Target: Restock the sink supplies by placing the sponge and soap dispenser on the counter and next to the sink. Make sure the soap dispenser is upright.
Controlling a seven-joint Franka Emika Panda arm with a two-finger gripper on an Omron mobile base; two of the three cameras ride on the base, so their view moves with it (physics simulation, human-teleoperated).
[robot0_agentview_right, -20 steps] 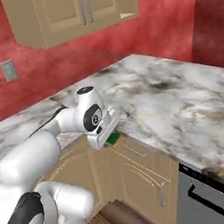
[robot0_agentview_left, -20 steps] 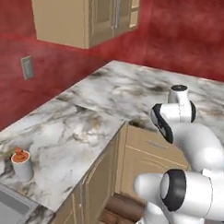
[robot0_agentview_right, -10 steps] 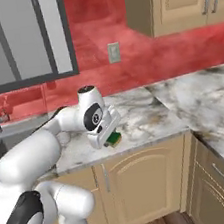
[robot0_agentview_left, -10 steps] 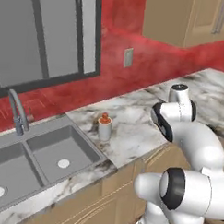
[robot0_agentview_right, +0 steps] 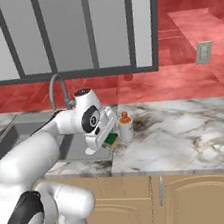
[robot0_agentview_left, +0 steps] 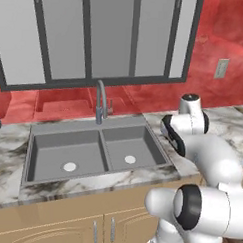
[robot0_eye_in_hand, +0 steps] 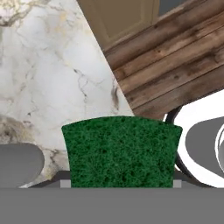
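Claw (robot0_agentview_right: 109, 140) pinching sponge (robot0_eye_in_hand: 121, 151) betw. its two tips, jaws held apart by the block's width. In hand view, sponge sits right at the tips, long axis running across the claw, flat coarse dark-green face toward camera, top edge slightly bowed. Below and beyond it: marble worktop (robot0_eye_in_hand: 48, 78) w/ brown veining, its edge running diagonally, then cabinet front and wood floor further off, so sponge prob. hangs near the worktop's front edge, not yet set down.

Right base view: green sliver of sponge (robot0_agentview_right: 110, 141) peeks under the wrist, just beside soap dispenser (robot0_agentview_right: 126, 127). Dispenser upright on worktop (robot0_agentview_right: 188, 133), whitish cylinder, orange pump top, close to the sink's right rim; looks already placed. Gap betw. sponge and dispenser small, can't tell if touching.

Left base view: sink (robot0_agentview_left: 94, 150) further left of the arm, grey double basin, round drains, curved faucet (robot0_agentview_left: 100, 100) at back.

Coming move turns on this: free worktop lies straight down from claw, dispenser tight alongside. Lowering needs care not to knock the bottle over.
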